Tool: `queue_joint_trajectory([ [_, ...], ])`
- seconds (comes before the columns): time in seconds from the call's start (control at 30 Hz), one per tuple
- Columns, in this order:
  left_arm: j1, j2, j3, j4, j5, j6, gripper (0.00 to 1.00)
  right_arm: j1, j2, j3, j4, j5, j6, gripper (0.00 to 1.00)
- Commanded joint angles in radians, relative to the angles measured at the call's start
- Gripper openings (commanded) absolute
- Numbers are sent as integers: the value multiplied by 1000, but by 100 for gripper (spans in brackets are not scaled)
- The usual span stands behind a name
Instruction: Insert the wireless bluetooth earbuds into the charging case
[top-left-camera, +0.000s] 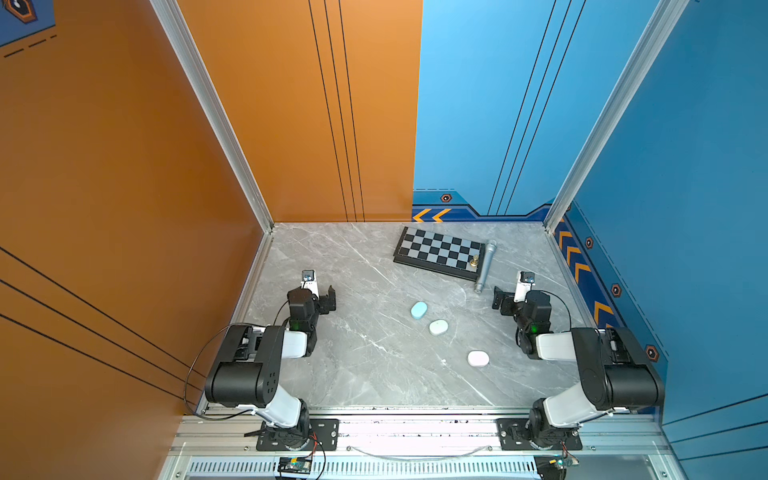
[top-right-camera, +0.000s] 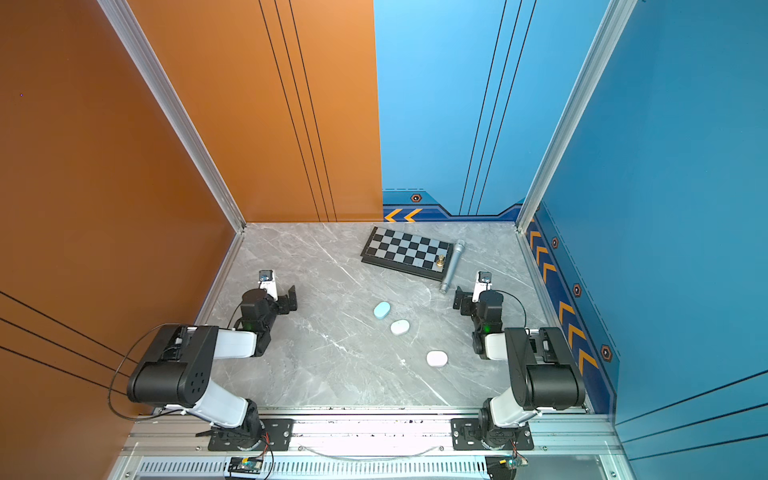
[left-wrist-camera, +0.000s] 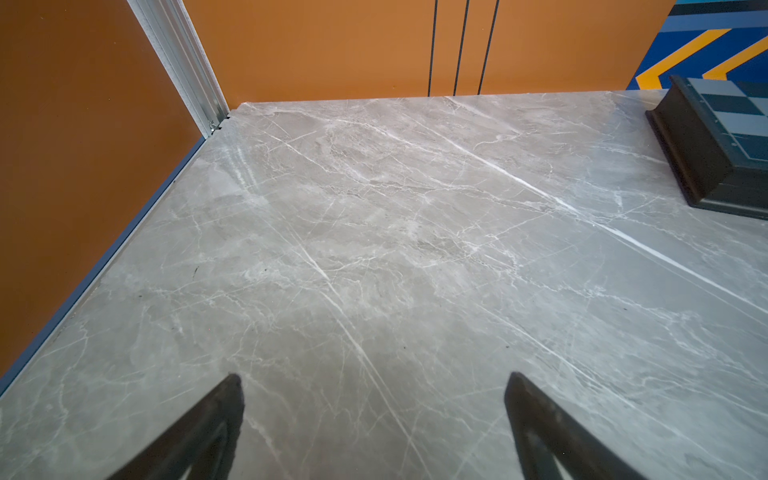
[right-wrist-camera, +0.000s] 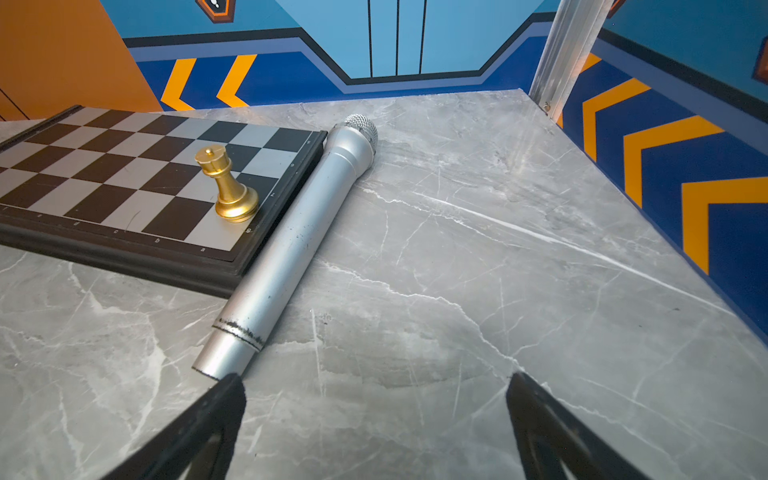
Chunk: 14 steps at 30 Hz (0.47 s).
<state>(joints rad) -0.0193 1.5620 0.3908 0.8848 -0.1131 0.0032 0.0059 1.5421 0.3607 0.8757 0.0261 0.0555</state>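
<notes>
Top views | charging cases (top-left-camera: 438, 327) between both spread jaws | well apart

The left arm (top-left-camera: 249, 365) and right arm (top-left-camera: 615, 370) are wearing black joint housings and white links (each is showing a green light (top-left-camera: 296, 324)). A black cable (top-left-camera: 188, 374) is looping off the left one.

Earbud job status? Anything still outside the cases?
Done, seemingly: blue case, white case and pink case lie shut. In hand: nothing; left gripper and right gripper are open, empty. Left: perhaps a tiny white speck beside the pink case, too small to identify.
</notes>
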Motion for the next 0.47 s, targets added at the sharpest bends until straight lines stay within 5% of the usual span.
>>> queue_joint_trajectory([
  [0.0, -5, -3, -9, 23, -20, -2, 98, 13, 3, 14, 28, 43, 1, 100],
  [0.43, -7, -3, -9, 23, -21, -2, 98, 5, 4, 20, 17, 35, 7, 100],
])
